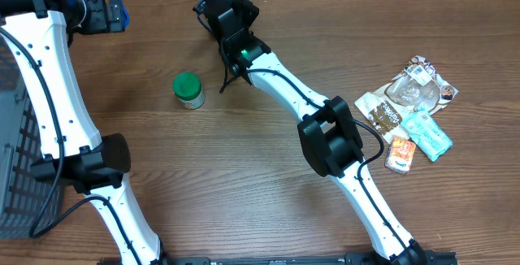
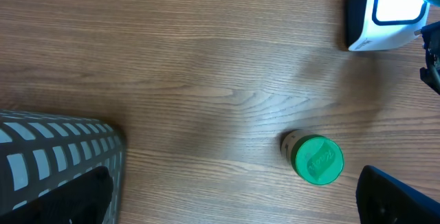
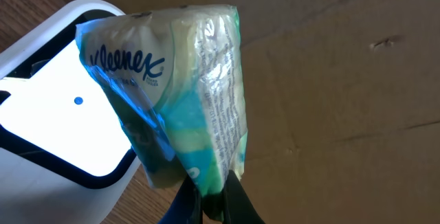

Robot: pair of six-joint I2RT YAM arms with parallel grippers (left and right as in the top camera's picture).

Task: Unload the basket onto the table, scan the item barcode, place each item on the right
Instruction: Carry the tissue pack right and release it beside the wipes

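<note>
Pinching the tissue pack [image 3: 185, 93] at its bottom edge, right fingers [image 3: 239, 202] clamp something seemingly soft, light, slippery; left fingers [image 2: 395, 196] gape.

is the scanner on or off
On: the window of the scanner glows bright white behind the tissue pack held by the right gripper.

I have the Kleenex pack [image 3: 185, 93] in my right hand [image 3: 212, 198], just before the scanner [image 3: 62, 114] at the desk's [image 1: 244, 200] far edge. A jar [image 1: 188, 89] stands nearer me, to their left. Packets [image 1: 410, 115] lie well right, and a basket [image 1: 20, 151] sits at the left edge.
</note>
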